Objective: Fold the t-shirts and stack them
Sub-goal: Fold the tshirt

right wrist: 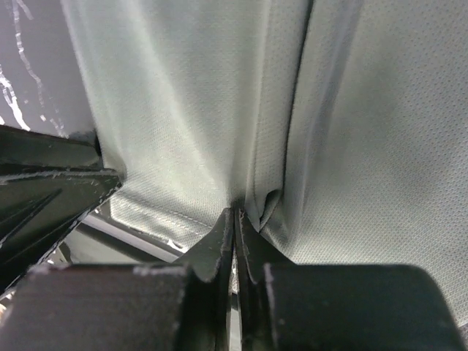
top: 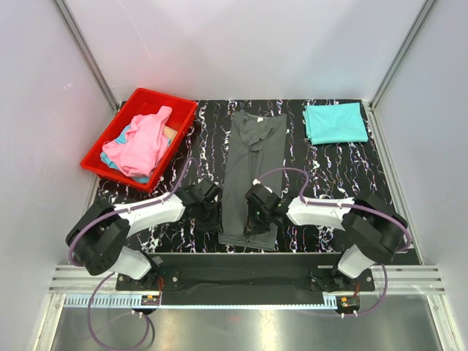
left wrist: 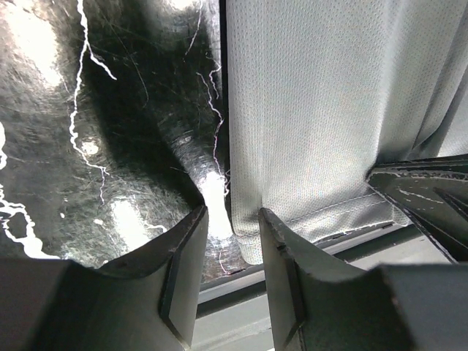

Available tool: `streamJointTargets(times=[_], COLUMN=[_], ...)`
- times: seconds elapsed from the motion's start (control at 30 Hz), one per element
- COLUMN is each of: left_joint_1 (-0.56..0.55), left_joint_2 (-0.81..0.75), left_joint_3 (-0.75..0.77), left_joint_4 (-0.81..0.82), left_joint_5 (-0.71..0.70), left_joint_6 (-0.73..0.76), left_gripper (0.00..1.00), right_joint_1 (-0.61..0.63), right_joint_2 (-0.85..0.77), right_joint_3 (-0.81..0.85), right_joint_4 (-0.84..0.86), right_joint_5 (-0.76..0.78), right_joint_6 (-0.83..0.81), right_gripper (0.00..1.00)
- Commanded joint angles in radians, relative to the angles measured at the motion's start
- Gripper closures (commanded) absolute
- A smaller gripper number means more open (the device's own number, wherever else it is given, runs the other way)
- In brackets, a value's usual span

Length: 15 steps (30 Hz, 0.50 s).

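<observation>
Where the right gripper [right wrist: 234, 216] sits closed, the grey t-shirt [right wrist: 183, 110] lies directly underneath.

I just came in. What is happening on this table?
Two robot arms are folding a dark charcoal grey cloth t-shirt, which lies as a long narrow strip. The right gripper is shut on its near hem; the left gripper stands open at the hem's left corner. A teal cloth t-shirt lies folded at the far right, and a pink cloth t-shirt waits in the red plastic bin.
</observation>
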<state>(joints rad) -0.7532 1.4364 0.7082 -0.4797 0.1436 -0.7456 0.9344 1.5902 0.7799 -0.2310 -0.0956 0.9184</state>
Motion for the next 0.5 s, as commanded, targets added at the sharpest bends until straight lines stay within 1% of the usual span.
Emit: streamJointTargets(times=[0.0, 0.03, 0.13, 0.17, 0.2, 0.23, 0.27, 0.3, 0.33, 0.37, 0.4, 0.47], left_joint_1=[0.002, 0.002, 0.002, 0.002, 0.002, 0.002, 0.0, 0.0, 0.0, 0.0, 0.0, -0.001], left_joint_2=[-0.025, -0.054, -0.1, -0.108, -0.123, -0.132, -0.142, -0.149, -0.162, -0.162, -0.163, -0.153], left_joint_3=[0.034, 0.042, 0.053, 0.05, 0.045, 0.025, 0.014, -0.001, -0.013, -0.036, -0.048, -0.087], left_joint_4=[-0.048, -0.053, -0.048, -0.036, 0.011, 0.042, 0.077, 0.145, 0.176, 0.203, 0.246, 0.28], left_joint_5=[-0.072, -0.07, -0.044, -0.018, 0.054, 0.091, 0.126, 0.19, 0.217, 0.237, 0.264, 0.274], left_joint_6=[0.009, 0.015, 0.037, 0.049, 0.064, 0.068, 0.066, 0.055, 0.048, 0.037, 0.016, 0.0], left_gripper=[0.59, 0.59, 0.58, 0.58, 0.58, 0.59, 0.61, 0.63, 0.64, 0.67, 0.68, 0.71], right_joint_1=[0.012, 0.011, 0.011, 0.011, 0.011, 0.012, 0.012, 0.014, 0.012, 0.012, 0.014, 0.014], right_joint_2=[-0.058, -0.068, -0.104, -0.096, -0.09, -0.084, -0.072, -0.065, -0.058, -0.049, -0.047, -0.047], right_joint_3=[0.01, 0.016, 0.045, 0.054, 0.052, 0.042, 0.03, 0.001, -0.014, -0.031, -0.062, -0.09], right_joint_4=[0.021, 0.013, -0.007, -0.002, 0.008, 0.025, 0.071, 0.093, 0.11, 0.148, 0.162, 0.197], right_joint_5=[0.002, -0.001, -0.032, -0.045, -0.074, -0.088, -0.104, -0.114, -0.13, -0.138, -0.142, -0.153], right_joint_6=[-0.032, -0.032, -0.047, -0.049, -0.049, -0.044, -0.036, -0.018, -0.009, -0.001, 0.016, 0.03], right_gripper=[0.92, 0.88, 0.85, 0.86, 0.86, 0.87, 0.87, 0.87, 0.88, 0.88, 0.89, 0.9])
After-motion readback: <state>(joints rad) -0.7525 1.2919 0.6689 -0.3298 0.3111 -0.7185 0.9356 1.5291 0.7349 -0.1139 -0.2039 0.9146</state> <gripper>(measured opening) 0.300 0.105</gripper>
